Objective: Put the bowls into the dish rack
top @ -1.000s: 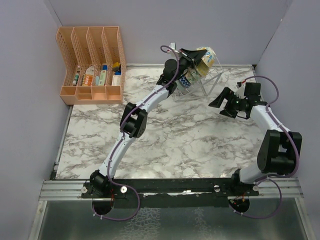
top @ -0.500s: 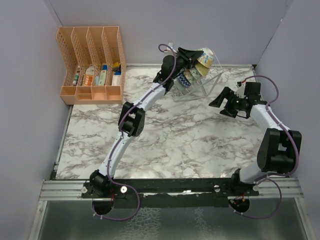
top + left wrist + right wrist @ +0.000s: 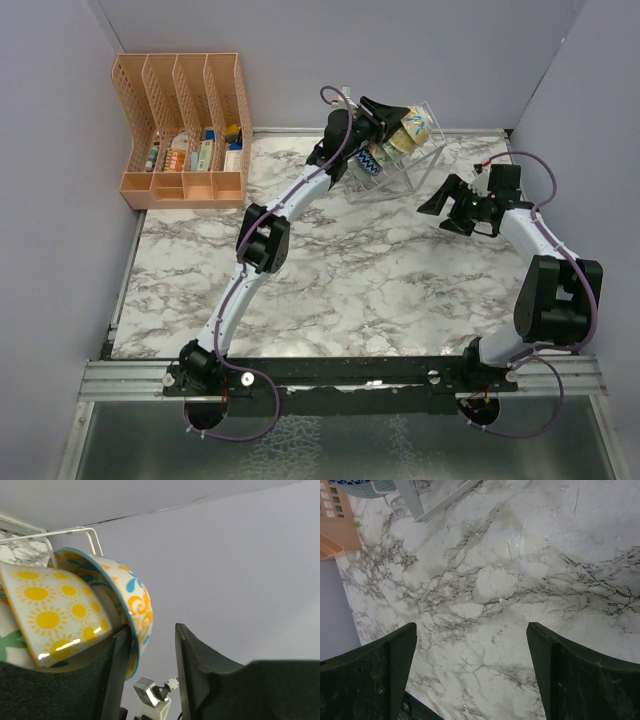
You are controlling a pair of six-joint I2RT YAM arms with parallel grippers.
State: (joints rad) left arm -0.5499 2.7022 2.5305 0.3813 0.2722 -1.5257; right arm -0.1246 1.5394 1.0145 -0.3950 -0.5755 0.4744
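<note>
Yellow sun-patterned bowl [image 3: 55, 615] and blue-orange bowl [image 3: 136, 597] stand on edge in the dish rack [image 3: 70, 530]; left fingers [image 3: 200, 672] sit parted astride the blue-orange rim; right fingers [image 3: 570, 680] gape over tabletop [image 3: 510, 580] beside the rack.

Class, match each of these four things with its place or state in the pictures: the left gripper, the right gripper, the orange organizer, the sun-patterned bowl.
Things:
1. left gripper
2. right gripper
3. orange organizer
4. sun-patterned bowl

Places or states:
A. at the far left corner
B. open over the bare marble table
C. in the dish rack, next to the blue-orange bowl
D. open up at the rack, by the blue-orange bowl's rim

Pairs: 1-D, 2-B, 3-A, 4-C
</note>
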